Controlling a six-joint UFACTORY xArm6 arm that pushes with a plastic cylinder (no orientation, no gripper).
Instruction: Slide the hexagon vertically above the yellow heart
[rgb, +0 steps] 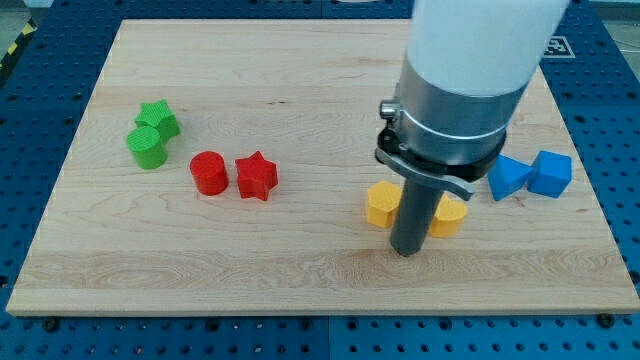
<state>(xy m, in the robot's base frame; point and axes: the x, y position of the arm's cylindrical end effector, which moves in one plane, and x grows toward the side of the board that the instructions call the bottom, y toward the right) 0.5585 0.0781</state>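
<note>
The yellow hexagon (381, 205) lies on the wooden board (300, 280), right of the middle. The yellow heart (449, 215) lies just to its right, partly hidden by the rod. My tip (406, 252) rests on the board between the two, slightly toward the view's bottom of both. The rod stands close beside the hexagon's right side and in front of the heart's left side; I cannot tell if it touches either.
A red cylinder (209, 173) and a red star (256, 176) sit left of centre. A green cylinder (147, 146) and a green star (160, 118) sit at the left. Two blue blocks (509, 177) (550, 173) sit at the right edge.
</note>
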